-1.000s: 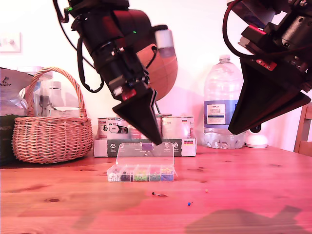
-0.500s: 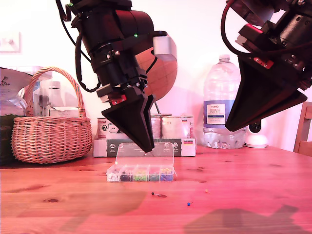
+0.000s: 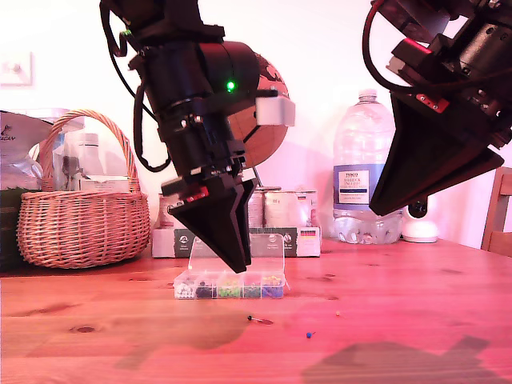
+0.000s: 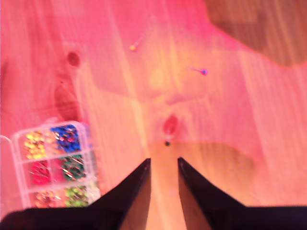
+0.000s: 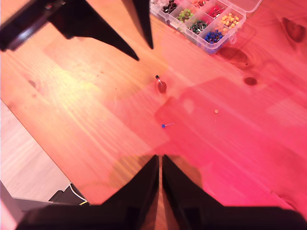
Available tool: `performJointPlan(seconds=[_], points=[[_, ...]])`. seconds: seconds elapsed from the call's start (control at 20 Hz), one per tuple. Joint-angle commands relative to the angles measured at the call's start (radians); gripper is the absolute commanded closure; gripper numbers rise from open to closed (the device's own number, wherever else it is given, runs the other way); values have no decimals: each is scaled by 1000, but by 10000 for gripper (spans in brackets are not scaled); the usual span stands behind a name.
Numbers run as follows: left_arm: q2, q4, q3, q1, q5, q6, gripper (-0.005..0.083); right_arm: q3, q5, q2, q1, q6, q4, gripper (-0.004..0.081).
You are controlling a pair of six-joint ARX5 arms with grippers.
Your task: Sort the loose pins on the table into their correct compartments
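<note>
— How far along is the sorting?

— Barely begun, I'd judge. Three loose pins lie on the counter (image 3: 416, 304), none in my grip: a dark-headed pin (image 3: 255, 320), a blue-headed pin (image 3: 309, 334) and a pale-headed pin (image 3: 338, 313). All sit in front of the clear box (image 3: 230, 285), whose lid stands open and whose compartments (image 5: 206, 19) already hold coloured pins.

— Where are your grippers?

— My first gripper (image 3: 238, 260) hangs point-down over the front of the box in the exterior view; in its own wrist view the dark-headed pin (image 4: 167, 143) lies just ahead of the jaws. The jaws stand a small gap apart (image 4: 163, 165) with nothing between them. My second gripper (image 5: 160, 163) is high at the exterior view's right, well apart from everything. Its jaws are nearly together, only a thin slit showing, and it carries nothing.

— What has changed?

— Compared with a second ago, my first gripper has come lower and shifted toward the exterior view's left; its tip now crosses the lid where it earlier sat above the lid's top edge. My second gripper has hardly moved, and the pins lie where they were.

— And what's left?

— All three pins need picking up and matching to a compartment. They are tiny, so I expect a fussy pinch.
</note>
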State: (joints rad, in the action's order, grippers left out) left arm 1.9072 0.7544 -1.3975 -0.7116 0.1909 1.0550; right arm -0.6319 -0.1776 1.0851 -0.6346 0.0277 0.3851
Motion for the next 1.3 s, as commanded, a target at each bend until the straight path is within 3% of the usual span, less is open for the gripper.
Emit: performJointPlan(seconds=[0.0, 1.25], points=[[33, -9, 0, 1, 11, 17, 623, -10, -7, 3, 3, 2, -7, 783], [145, -64, -3, -7, 25, 53, 623, -10, -7, 3, 3, -1, -6, 783]])
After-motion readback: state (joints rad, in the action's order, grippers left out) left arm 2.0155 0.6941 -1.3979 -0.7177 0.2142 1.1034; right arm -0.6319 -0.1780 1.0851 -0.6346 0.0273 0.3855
